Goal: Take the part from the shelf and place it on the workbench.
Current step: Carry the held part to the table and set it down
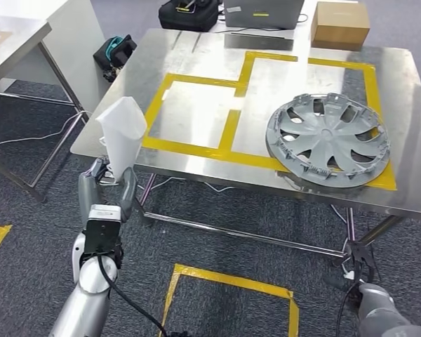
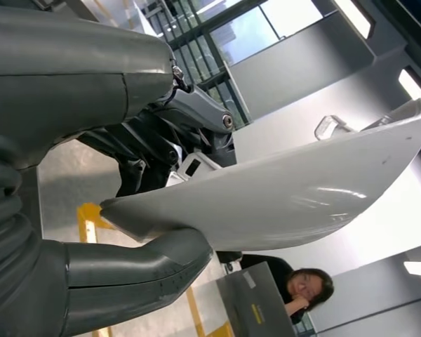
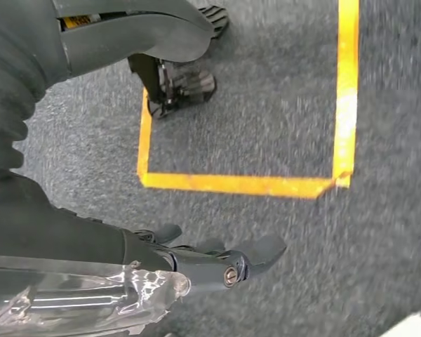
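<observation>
My left hand (image 1: pixel 105 193) grips a white, funnel-shaped plastic part (image 1: pixel 123 130) from below and holds it upright just off the front left corner of the steel workbench (image 1: pixel 198 116). In the left wrist view the white part (image 2: pixel 293 196) sits between the thick thumb (image 2: pixel 139 274) and the darker fingers (image 2: pixel 198 112). The right hand (image 1: pixel 359 263) hangs low at the lower right, below the table's edge. In the right wrist view its fingers (image 3: pixel 240 263) are spread over grey carpet and hold nothing.
A grey wheel cover (image 1: pixel 328 137) lies on the bench's right side over yellow tape outlines. A cardboard box (image 1: pixel 339 23), a black bag (image 1: pixel 188 12) and a grey case (image 1: pixel 261 10) stand at the far edge. Another table (image 1: pixel 12 35) is at left. A person (image 2: pixel 304 288) sits beyond.
</observation>
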You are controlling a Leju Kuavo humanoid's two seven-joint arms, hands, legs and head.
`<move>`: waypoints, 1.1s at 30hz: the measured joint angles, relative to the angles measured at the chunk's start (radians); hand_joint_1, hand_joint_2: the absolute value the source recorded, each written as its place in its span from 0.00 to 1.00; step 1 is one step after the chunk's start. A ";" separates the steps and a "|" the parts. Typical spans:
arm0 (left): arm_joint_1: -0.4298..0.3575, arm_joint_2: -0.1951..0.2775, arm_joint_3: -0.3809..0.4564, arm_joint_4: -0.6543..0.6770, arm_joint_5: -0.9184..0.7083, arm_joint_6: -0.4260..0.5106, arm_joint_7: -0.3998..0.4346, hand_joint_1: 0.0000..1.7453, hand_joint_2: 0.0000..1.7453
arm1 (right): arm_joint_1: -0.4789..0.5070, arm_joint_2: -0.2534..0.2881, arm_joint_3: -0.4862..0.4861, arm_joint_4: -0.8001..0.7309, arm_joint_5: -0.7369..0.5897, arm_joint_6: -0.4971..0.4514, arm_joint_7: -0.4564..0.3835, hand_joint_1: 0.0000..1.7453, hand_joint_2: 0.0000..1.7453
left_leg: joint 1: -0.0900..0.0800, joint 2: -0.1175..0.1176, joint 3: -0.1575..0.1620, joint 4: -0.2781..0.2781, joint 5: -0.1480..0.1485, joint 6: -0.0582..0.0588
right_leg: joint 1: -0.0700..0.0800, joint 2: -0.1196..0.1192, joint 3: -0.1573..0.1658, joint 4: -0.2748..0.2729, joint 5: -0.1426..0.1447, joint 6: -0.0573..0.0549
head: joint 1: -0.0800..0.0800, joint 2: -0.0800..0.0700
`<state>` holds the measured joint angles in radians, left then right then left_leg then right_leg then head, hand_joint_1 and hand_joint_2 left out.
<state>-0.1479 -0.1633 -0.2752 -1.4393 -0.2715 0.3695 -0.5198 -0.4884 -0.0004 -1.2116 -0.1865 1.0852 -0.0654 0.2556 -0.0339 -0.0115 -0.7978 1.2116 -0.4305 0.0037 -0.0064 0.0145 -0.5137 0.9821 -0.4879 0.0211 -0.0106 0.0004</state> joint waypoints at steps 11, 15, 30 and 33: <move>-0.009 -0.003 0.000 -0.002 0.001 -0.003 0.001 1.00 1.00 | -0.022 0.000 0.000 0.000 -0.001 0.002 0.007 0.00 1.00 | 0.014 0.002 0.137 -0.252 0.095 0.024 | -0.004 -0.006 0.025 0.004 -0.049 0.034 | 0.002 0.000; -0.010 -0.004 0.000 -0.003 0.000 -0.012 0.001 1.00 1.00 | -0.025 0.000 0.000 0.000 -0.001 0.004 0.011 0.00 1.00 | 0.014 0.001 0.148 -0.258 0.087 0.038 | -0.002 -0.007 -0.103 0.242 -0.156 0.039 | 0.006 0.000; -0.017 -0.011 -0.018 -0.003 -0.012 -0.030 0.002 1.00 1.00 | -0.032 0.002 0.000 0.000 -0.008 0.014 0.024 0.00 1.00 | 0.020 0.000 0.048 -0.007 -0.042 -0.015 | -0.019 -0.004 -0.041 0.035 0.010 0.008 | -0.007 0.000; -0.016 -0.009 -0.018 -0.002 -0.012 -0.030 0.003 1.00 1.00 | -0.031 0.003 0.000 0.000 -0.009 0.014 0.025 0.00 1.00 | 0.029 0.001 0.003 0.051 -0.026 -0.020 | -0.022 -0.004 -0.026 0.035 -0.004 0.011 | -0.007 0.000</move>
<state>-0.1637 -0.1722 -0.2930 -1.4417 -0.2838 0.3395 -0.5171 -0.5191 0.0022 -1.2116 -0.1869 1.0760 -0.0513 0.2801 -0.0052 -0.0101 -0.7945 1.2627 -0.4564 -0.0164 -0.0281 0.0109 -0.5400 1.0168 -0.4918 0.0318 -0.0174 0.0004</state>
